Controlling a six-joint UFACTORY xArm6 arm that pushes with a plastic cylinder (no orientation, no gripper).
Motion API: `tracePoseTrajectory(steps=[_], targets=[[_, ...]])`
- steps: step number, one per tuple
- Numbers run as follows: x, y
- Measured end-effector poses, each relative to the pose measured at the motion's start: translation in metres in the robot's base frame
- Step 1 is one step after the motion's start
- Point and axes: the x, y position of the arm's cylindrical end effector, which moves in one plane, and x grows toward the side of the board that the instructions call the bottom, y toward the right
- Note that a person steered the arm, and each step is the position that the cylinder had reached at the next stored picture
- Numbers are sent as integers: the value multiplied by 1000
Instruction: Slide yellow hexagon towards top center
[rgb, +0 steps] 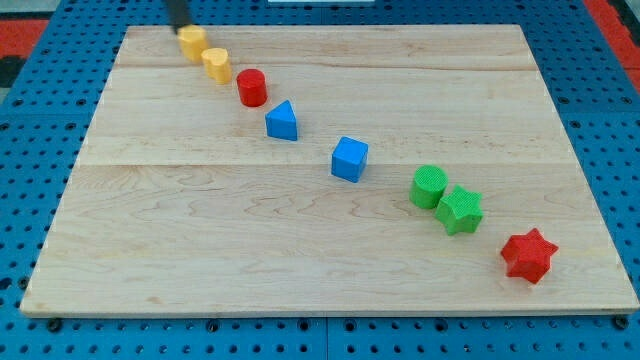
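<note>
My tip (181, 27), a bare rod holding nothing, is sitting just above-left of the yellow hexagon (192, 42) at the board's (200, 250) top-left; top center is lying rightward, so I'm needing to get round its left side.

Surface (200, 230): pale wood planks, visible grain, smooth w/ slight sheen. Green cylinder (429, 186) & green star (461, 209): finely ribbed, matt plastic look. Blue cube (350, 158), red cylinder (251, 87): smooth, matt. Surround (30, 130): blue perforated board.
</note>
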Motion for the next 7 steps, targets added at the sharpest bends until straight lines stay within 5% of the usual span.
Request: tracePoseTrajectory(steps=[2, 4, 7], targets=[[38, -33], [46, 69], [71, 133]])
